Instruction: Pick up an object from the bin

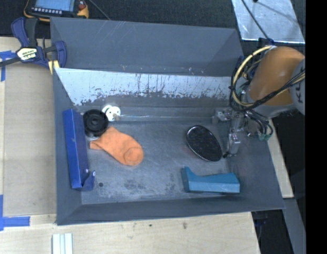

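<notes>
My gripper [232, 146] hangs at the right side of the bin, its fingers pointing down at the right edge of a black oval disc [204, 143] that they hold tilted. The disc's edge shows between the fingers. In front of the gripper, near the bin's front wall, lies a blue wedge-shaped block [211, 182].
An orange sock-like cloth [119, 146] lies left of centre. Behind it sit a black round cap [94, 121] and a small white piece [111, 112]. A long blue bar [73, 148] runs along the left wall. The orange-covered arm stands over the right rim.
</notes>
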You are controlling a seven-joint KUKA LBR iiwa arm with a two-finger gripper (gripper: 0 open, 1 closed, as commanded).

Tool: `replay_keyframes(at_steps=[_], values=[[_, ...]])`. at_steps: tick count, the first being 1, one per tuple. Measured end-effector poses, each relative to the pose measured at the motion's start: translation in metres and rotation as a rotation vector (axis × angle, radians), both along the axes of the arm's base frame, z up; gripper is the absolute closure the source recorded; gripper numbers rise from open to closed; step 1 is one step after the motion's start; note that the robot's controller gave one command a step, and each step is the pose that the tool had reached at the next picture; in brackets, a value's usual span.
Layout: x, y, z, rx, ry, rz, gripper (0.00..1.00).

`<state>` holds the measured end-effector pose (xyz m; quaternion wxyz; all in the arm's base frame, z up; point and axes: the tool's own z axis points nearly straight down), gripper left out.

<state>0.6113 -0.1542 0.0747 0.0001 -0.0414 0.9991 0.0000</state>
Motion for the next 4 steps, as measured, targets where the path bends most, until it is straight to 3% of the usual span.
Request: replay_keyframes(at_steps=[1,2,3,4], values=[[0.015,-0.001,0.026,-0.001,-0.005,0.252,0.00],[-0.009,0.000,0.007,0.003,-0.007,0.431,0.00],[-0.002,0.049,0.000,-0.002,-0.002,0.490,0.00],[-0.002,0.004,0.009,0.008,-0.005,0.123,1.00]])
